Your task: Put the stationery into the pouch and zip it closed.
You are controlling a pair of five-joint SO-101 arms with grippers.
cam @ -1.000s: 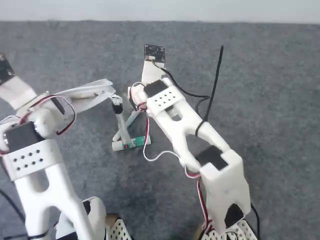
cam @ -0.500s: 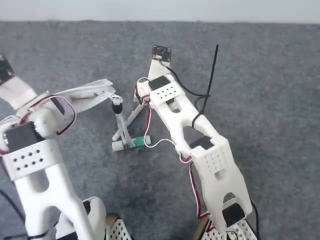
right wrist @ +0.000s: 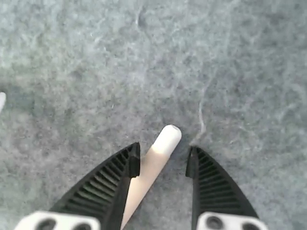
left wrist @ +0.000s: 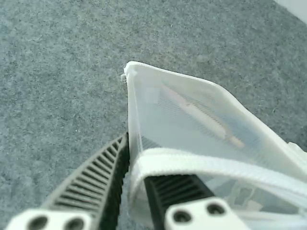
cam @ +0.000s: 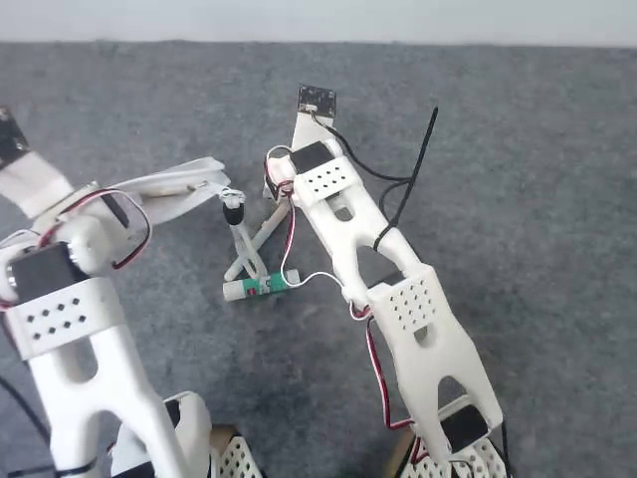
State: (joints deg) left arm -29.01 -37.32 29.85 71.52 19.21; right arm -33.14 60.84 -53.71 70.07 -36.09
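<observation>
Pinching the pouch [left wrist: 192, 120] by the edge just under its zip, the left tool [left wrist: 136, 158] has its jaws pressed together on the translucent wall. This grip probably keeps the mouth up and reachable for the other arm. A slim pale thing shows through the wall, so some stationery seems to be inside already. In the high view the pouch [cam: 169, 189] sits at the left arm's end, just beside the loose items on the grey worktop [cam: 518, 149]. The right tool [right wrist: 163, 149] is down low with its jaws spread. They straddle the rounded end of a white pen [right wrist: 151, 165] without clamping it, lined up so that closing would catch the barrel across its width. From above, that looks like the pen [cam: 257, 242] whose upper end runs under the right wrist. It crosses a second pen [cam: 244, 244] with a dark cap, and a green-labelled stick [cam: 257, 287] lies at their lower ends. The crossing matters, because lifting one pen could drag or roll the other. The zip is not yet closed, and three items remain on the worktop.
</observation>
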